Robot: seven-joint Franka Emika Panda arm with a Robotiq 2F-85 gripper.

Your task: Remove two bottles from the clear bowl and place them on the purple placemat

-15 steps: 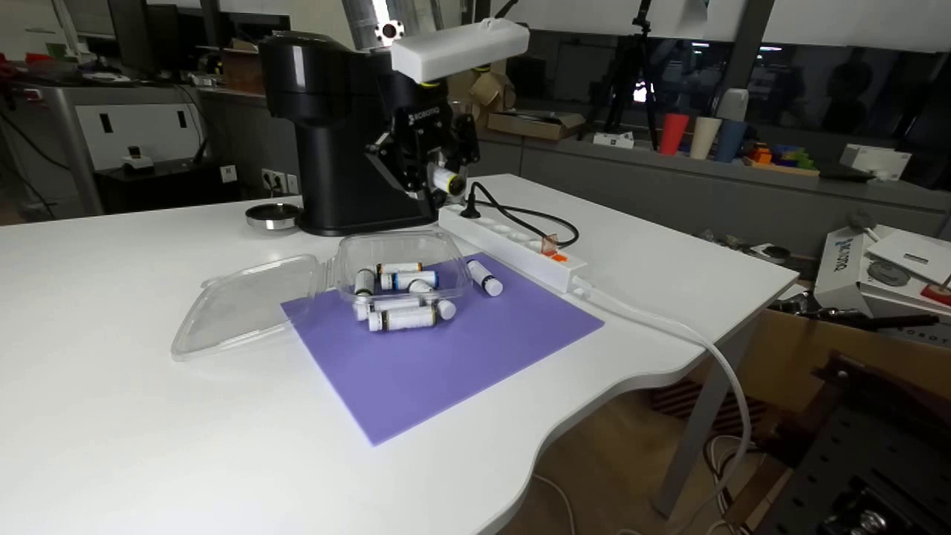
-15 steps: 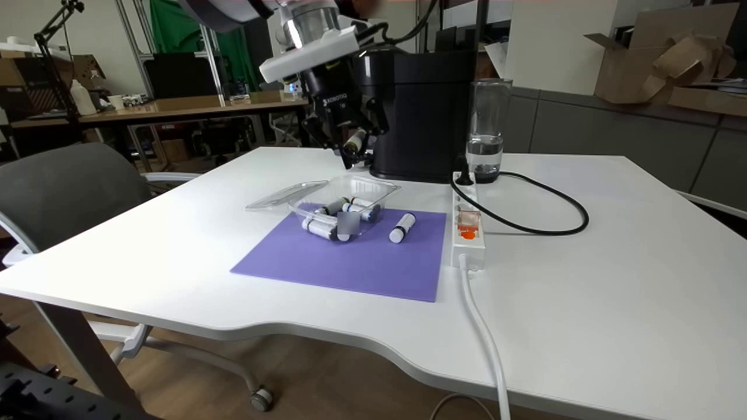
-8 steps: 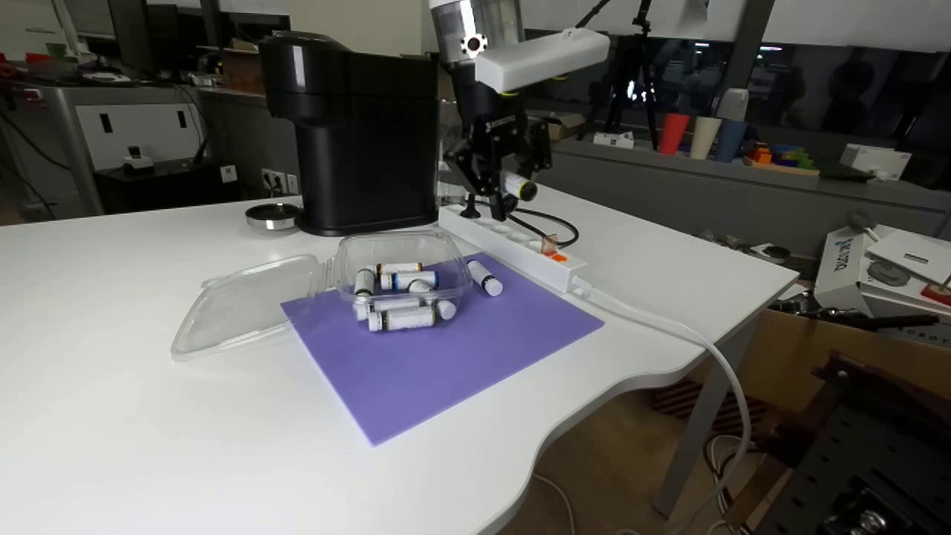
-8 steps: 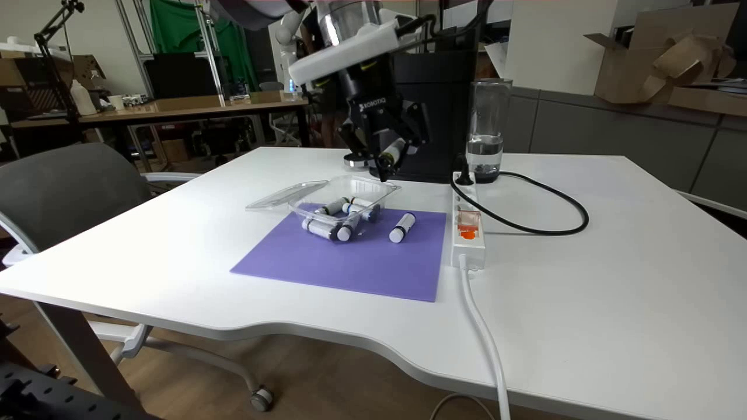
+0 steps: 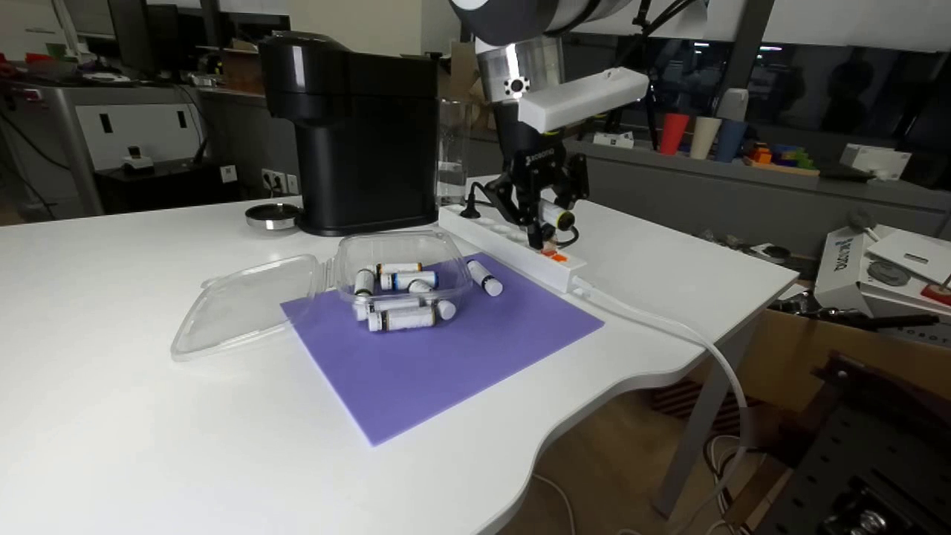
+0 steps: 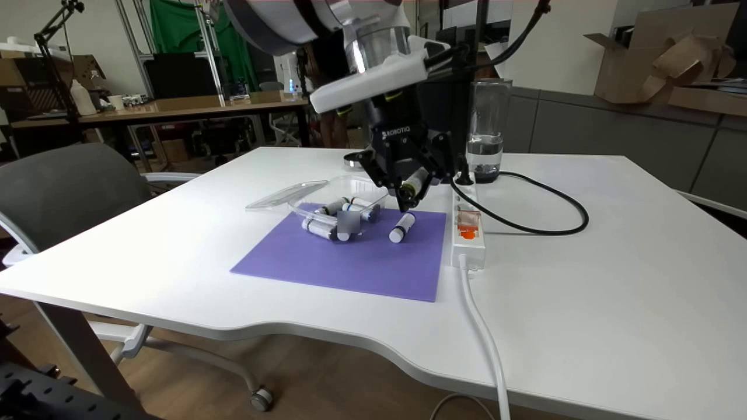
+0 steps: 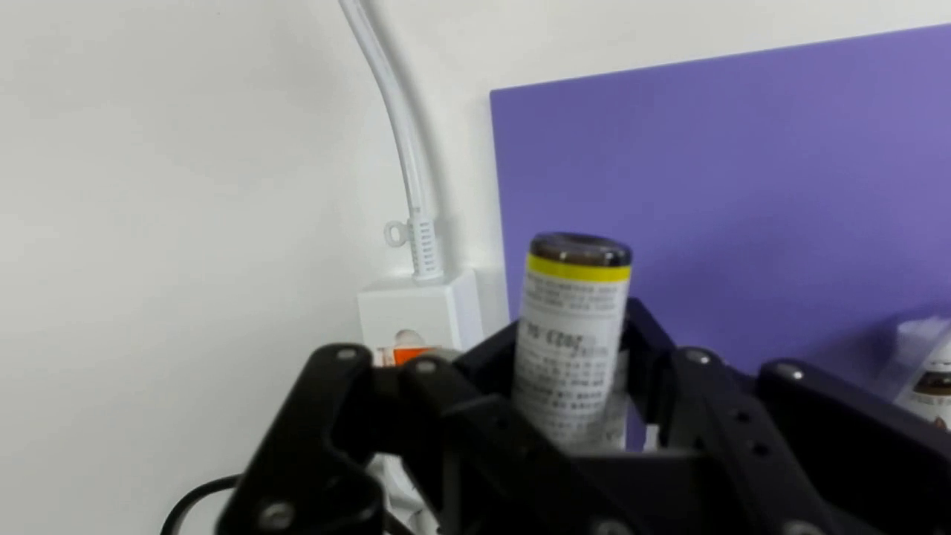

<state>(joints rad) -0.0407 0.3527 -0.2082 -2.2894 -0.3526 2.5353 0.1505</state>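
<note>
Jaws grip one tilted, yellow-banded bottle (image 7: 569, 349), closed about its body; mat (image 7: 713, 171) lies below to one side, strip (image 7: 405, 308) to the other, loose bottle (image 6: 402, 228) nearby, lower, bowl (image 5: 401, 244) farther off; best placing: over bare mat, level and low before a gentle release.

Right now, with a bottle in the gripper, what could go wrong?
Held bottle sits tilted in the gripper; it may tip or roll on release.
Loose bottle lies on the mat; setting down too close could knock it.
Power strip runs beside the mat; gripper covers part of it in the wrist view, so a low move might clip it.
</note>
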